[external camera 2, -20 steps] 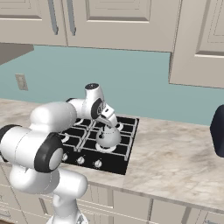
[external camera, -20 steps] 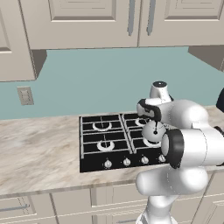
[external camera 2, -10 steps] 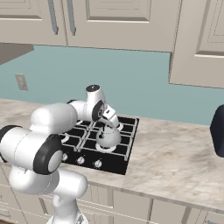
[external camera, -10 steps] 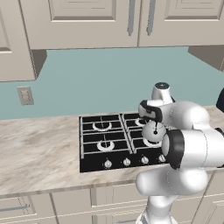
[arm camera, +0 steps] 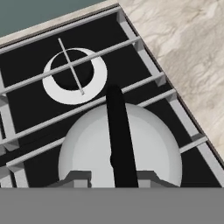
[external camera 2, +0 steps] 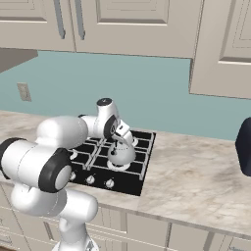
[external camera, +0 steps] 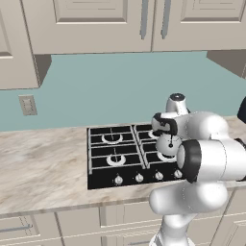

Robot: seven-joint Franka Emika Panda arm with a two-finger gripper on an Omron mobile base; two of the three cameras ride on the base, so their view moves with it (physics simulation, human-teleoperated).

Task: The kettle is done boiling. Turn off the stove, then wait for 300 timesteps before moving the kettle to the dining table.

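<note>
Over the last second I see almost no shift in the arm: the gripper (arm camera: 114,178) still sits low over the kettle (arm camera: 120,146), and the base cameras have not moved. In my hand view the two finger tips (arm camera: 78,178) stand either side of the kettle's dark handle (arm camera: 119,135), close in on it, but I cannot tell whether they are actually pinching it. The kettle (external camera 2: 120,152) rests on the front right burner of the stove (external camera: 110,161), with the back right burner ring (arm camera: 74,75) bare beyond it. From the left base view the kettle (external camera: 167,143) shows just under the hand, partly behind the arm's elbow. The marbled counter (external camera 2: 196,171) runs to either side.
</note>
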